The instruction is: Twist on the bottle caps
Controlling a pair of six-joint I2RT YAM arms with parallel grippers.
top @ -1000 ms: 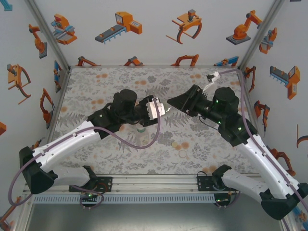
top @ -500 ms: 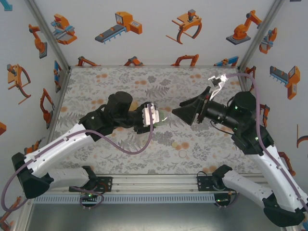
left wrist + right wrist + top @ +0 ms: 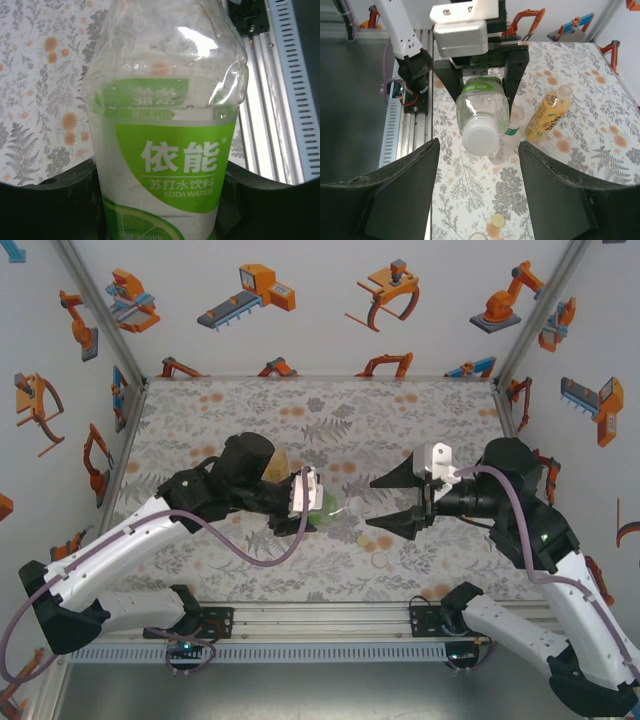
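My left gripper [image 3: 318, 502] is shut on the short green-tinted bottle [image 3: 167, 150] by its labelled body and holds it tipped sideways above the table. A white cap [image 3: 480, 140] on the bottle's end points at my right gripper [image 3: 373, 505]. That gripper is open with nothing between its fingers [image 3: 405, 185], a short way off and facing the cap. Behind the held bottle, the slim colourless bottle [image 3: 514, 131] and the yellow-orange bottle [image 3: 547, 116] stand uncapped. A pale yellow cap [image 3: 497, 219] and a white cap [image 3: 479, 236] lie loose on the mat.
The two loose caps [image 3: 364, 538] lie near the front of the flowered mat [image 3: 230, 410]. The metal rail [image 3: 320, 618] with the arm bases runs along the near edge. Printed walls close the sides and back.
My right gripper has swung slightly up and toward the front, turning to face the green bottle with its jaws apart. My left gripper has shifted slightly, keeping the bottle in its grip.
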